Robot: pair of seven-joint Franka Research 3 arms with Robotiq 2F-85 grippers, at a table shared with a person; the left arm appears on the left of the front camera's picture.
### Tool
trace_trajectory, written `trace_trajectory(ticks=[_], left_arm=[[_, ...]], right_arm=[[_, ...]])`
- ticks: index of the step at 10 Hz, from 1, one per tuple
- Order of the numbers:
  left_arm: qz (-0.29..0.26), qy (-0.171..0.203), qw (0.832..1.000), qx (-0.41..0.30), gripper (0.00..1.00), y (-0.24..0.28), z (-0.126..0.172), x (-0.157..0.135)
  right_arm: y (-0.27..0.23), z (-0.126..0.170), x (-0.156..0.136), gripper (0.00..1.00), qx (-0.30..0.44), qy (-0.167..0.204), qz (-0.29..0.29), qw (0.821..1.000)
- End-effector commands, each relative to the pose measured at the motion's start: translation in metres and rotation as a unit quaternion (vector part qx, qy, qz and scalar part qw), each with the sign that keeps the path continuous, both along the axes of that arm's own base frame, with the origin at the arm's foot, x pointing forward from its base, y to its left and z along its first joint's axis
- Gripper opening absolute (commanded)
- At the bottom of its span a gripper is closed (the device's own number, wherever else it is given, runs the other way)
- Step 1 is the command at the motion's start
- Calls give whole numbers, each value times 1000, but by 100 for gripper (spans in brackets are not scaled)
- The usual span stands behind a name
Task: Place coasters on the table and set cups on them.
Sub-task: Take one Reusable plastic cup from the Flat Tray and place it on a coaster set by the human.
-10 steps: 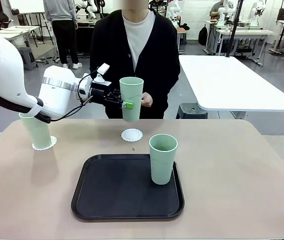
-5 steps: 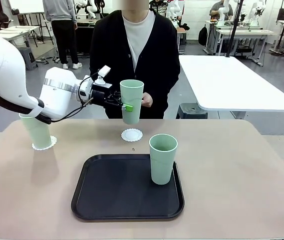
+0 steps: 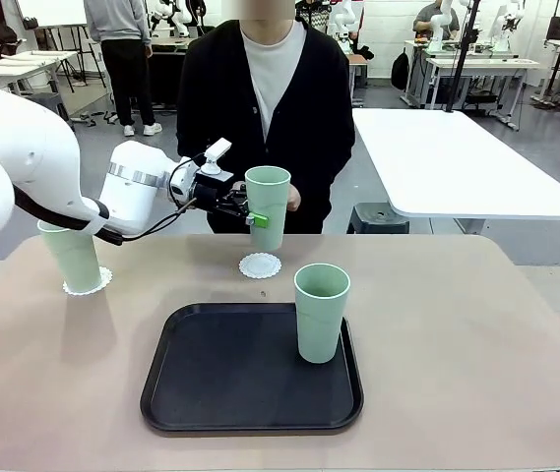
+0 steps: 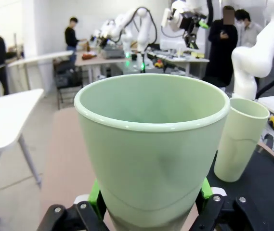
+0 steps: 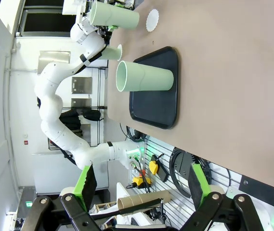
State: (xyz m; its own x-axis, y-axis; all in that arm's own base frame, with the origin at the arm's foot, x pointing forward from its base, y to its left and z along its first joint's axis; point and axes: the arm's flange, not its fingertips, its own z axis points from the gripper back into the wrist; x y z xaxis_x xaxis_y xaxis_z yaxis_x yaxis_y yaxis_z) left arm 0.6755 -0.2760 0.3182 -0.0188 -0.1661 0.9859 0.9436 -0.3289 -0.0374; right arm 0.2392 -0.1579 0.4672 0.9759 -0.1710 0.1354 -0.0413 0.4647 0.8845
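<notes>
**Item 1. Held cup** (image 3: 267, 206): a pale green tumbler, upright, in the air beyond the far edge of the tray (image 3: 220, 388). It hangs just above item 2 and clear of the table (image 3: 476, 334). The left pincer (image 3: 253, 212) reaches in sideways from the tray's far-left side and pinches it low on the wall. In the left wrist view the green pads press against both flanks of the cup. I cannot tell whether it sits square over the disc.

**Item 2. Bare coaster** (image 3: 260, 265): a lacy white disc lying flat on the table, just beyond the middle of the tray's far edge. Nothing stands on it.

**Item 3. Left cup** (image 3: 73, 258): stands on the left coaster (image 3: 99, 283), well off the tray's far-left corner, its rim partly behind the arm. This pair counts as finished.

**Item 4. Tray cup** (image 3: 321, 313): upright on the tray's right half, with no pincer touching it.

**Item 5. Right pincer** (image 5: 141, 183): spread wide and empty, well off to the tray's right.

**Item 6. Person** (image 3: 270, 98): stands across the table beyond the tray, with one hand (image 3: 291, 200) just behind the held cup. I cannot tell whether the hand touches it.

**Status.** By my reckoning one cup of three is set. The second needs only lowering onto the bare coaster and letting go. After that the tray cup needs a coaster laid for it on the table, then lifting off the tray onto that coaster. That puts the task a little past a third done.
</notes>
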Motion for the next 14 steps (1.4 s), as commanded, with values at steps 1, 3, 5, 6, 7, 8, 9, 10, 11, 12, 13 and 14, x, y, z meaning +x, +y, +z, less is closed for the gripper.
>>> trace_trajectory(ticks=[1, 3, 5, 6, 7, 8, 9, 10, 11, 12, 13, 14], left_arm=[[-8, 13, 1000, 1, 86, 4, -1, 26], [-2, 9, 1000, 4, 86, 10, -4, 34], [-5, 7, 1000, 5, 86, 14, -8, 38], [-8, 10, 1000, 11, 86, 16, -12, 42], [-14, 11, 1000, 12, 86, 18, -14, 43], [-14, 10, 1000, 14, 86, 19, -17, 45], [-17, 11, 1000, 16, 86, 19, -20, 46], [-18, 12, 1000, 19, 86, 18, -22, 47], [-17, 11, 1000, 21, 86, 18, -24, 47], [-18, 10, 999, 25, 86, 18, -25, 47], [-17, 11, 999, 26, 86, 18, -27, 48], [-24, 19, 999, 23, 86, 17, -31, 46]], right_arm=[[-1, 0, 0, 100, 4, -2, 2, 1000], [-1, 0, 0, 100, 4, -2, 2, 1000], [-1, 0, 0, 100, 4, -2, 2, 1000], [-1, 0, 0, 100, 4, -2, 2, 1000], [-1, 0, 0, 100, 4, -2, 2, 1000], [-1, 0, 0, 100, 4, -2, 2, 1000], [-1, 0, 0, 100, 4, -2, 2, 1000], [-1, 0, 0, 100, 4, -2, 2, 1000], [-1, 0, 0, 100, 4, -2, 2, 1000], [-1, 0, 0, 100, 4, -2, 2, 1000], [-1, 0, 0, 100, 4, -2, 2, 1000], [-1, 0, 0, 100, 4, -2, 2, 1000]])
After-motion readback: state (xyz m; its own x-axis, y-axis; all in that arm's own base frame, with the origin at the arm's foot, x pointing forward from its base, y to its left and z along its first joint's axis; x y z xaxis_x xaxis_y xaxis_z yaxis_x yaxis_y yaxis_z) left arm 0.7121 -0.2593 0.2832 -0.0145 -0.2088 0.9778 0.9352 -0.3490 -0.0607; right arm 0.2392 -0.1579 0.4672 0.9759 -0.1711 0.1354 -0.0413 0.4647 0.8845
